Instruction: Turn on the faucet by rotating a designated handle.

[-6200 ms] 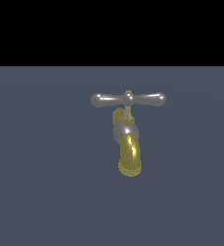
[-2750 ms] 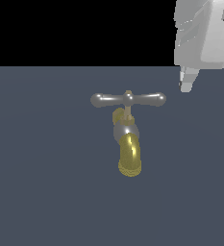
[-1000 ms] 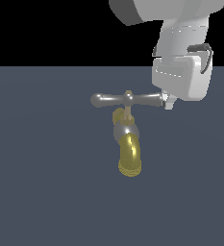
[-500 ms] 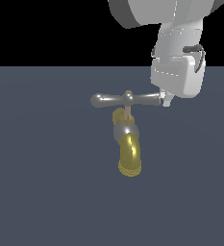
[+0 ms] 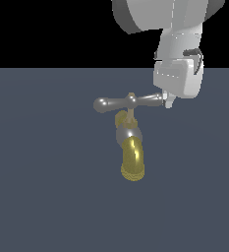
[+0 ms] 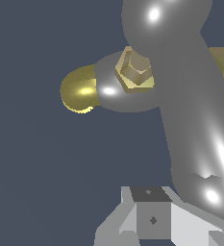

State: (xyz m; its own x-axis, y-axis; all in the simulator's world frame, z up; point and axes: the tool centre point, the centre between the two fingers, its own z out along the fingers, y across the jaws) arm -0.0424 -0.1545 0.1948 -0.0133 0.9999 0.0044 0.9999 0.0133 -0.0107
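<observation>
The faucet stands mid-scene in the exterior view, with its brass curved spout [image 5: 132, 160] pointing toward the camera. The silver crossbar handle [image 5: 117, 103] sits on top, with a small brass hub [image 5: 131, 100] at its middle. My gripper [image 5: 167, 102] is at the handle's end on the exterior view's right, fingertips together and touching the side of the bar, not closed around it. In the wrist view the handle [image 6: 190, 120] fills the right side of the frame. The hub [image 6: 135, 72] and spout [image 6: 80, 90] lie beyond it, and a finger [image 6: 152, 218] sits beside the bar's bulbous end.
The faucet stands on a flat dark grey-blue floor [image 5: 47, 197]. The white wrist and arm [image 5: 177, 44] rise above the handle's end on the exterior view's right.
My gripper came down from the upper right to the handle's right end. Over the last second it edged back slightly against the bar. The handle's right end looks turned a little away.
</observation>
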